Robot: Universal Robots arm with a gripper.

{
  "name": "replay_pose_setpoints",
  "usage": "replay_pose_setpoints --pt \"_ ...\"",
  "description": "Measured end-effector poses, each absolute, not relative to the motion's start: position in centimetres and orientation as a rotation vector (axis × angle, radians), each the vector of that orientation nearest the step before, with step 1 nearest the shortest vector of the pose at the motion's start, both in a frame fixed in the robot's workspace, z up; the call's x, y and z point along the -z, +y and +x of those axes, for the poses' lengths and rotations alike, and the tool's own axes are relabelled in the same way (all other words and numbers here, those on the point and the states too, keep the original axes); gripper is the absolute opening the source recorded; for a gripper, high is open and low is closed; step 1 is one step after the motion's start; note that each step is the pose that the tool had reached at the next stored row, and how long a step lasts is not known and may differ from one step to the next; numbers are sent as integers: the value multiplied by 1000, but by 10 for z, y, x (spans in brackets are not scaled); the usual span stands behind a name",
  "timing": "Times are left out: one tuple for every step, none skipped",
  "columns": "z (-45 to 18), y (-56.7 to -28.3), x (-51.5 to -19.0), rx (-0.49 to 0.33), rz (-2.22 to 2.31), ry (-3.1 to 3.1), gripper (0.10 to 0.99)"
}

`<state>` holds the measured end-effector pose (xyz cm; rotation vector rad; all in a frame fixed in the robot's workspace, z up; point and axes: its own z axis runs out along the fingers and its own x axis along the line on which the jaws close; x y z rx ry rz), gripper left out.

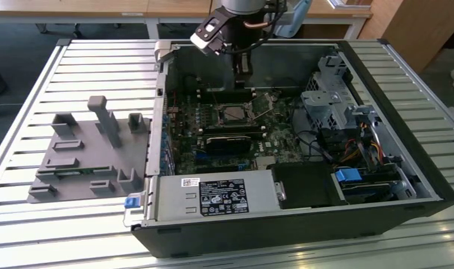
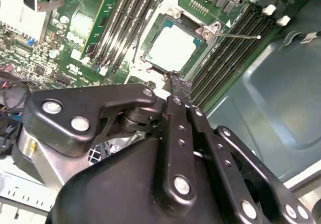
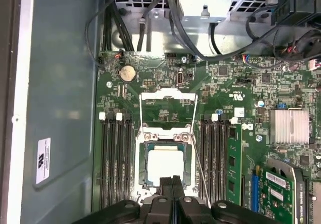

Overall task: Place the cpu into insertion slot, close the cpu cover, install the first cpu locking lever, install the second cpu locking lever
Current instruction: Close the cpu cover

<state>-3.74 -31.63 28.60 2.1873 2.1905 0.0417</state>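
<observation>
Cpu (image 3: 169,166), one, sits in insertion slot (image 3: 142,170); one cpu cover (image 3: 168,95) open.

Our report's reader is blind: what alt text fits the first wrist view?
The cpu lies in the insertion slot on a green motherboard, the cpu cover swung open beside it. The gripper, fingers shut, hangs by the slot's edge.
</observation>
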Motion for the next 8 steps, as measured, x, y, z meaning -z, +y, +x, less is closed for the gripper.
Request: replay_pose_setpoints --pt "-37 -317 -286 -42 2187 2191 106" --pt "-37 -318 -286 -42 2187 2190 106" --pt "-37 -319 -286 -42 2187 2190 106" --pt "-37 -321 -286 -42 2187 2190 106" --pt "-37 -323 -286 -42 2187 2190 106" --pt "-37 -325 -286 -42 2187 2191 106" --pt "-37 -327 -286 -42 2187 2190 106" --pt "-37 -329 -286 -42 2187 2190 106"
